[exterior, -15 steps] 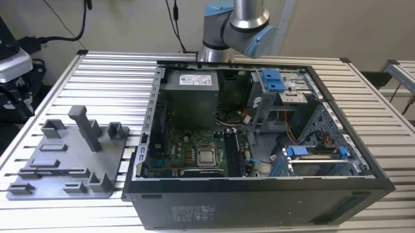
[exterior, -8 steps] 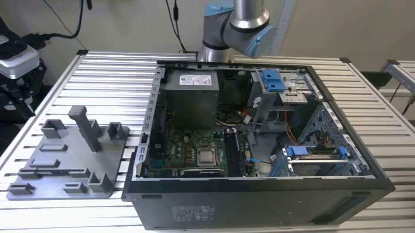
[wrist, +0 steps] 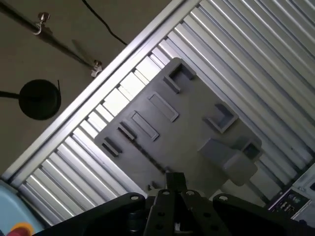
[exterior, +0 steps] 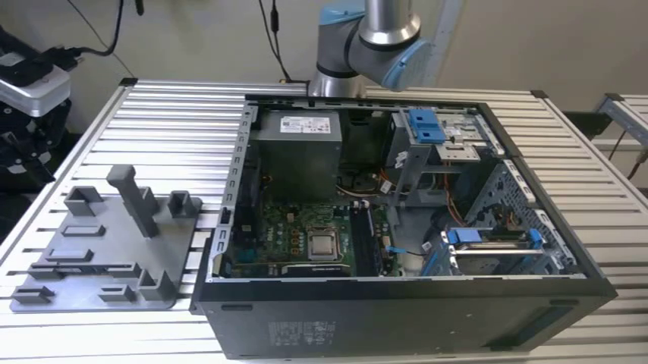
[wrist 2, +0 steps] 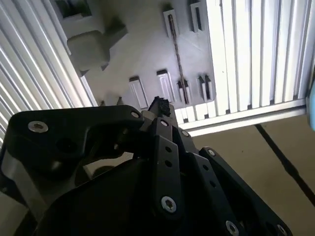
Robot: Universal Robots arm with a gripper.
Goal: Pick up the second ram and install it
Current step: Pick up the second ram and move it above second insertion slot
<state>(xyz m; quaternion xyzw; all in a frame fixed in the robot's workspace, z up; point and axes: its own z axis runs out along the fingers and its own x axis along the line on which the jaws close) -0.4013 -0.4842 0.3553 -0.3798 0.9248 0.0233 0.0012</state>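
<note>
the hand (wrist 2: 160, 105) hung above the grey tray (wrist 2: 142, 54), drawn narrow with its tips together and nothing seen between them. the second ram (wrist 2: 177, 56) stood on its thin edge in a slot of that tray, a dark strip running between two small holders, apart from the hand and not yet picked up. in the exterior view the tray (exterior: 182, 243) lay flat on the slatted tabletop (exterior: 162, 114) at nine o'clock of the open pc case (exterior: 405, 292), just beside its wall, with a tall post rising from it. the arm (exterior: 369, 34) showed at twelve o'clock of the case.
</note>
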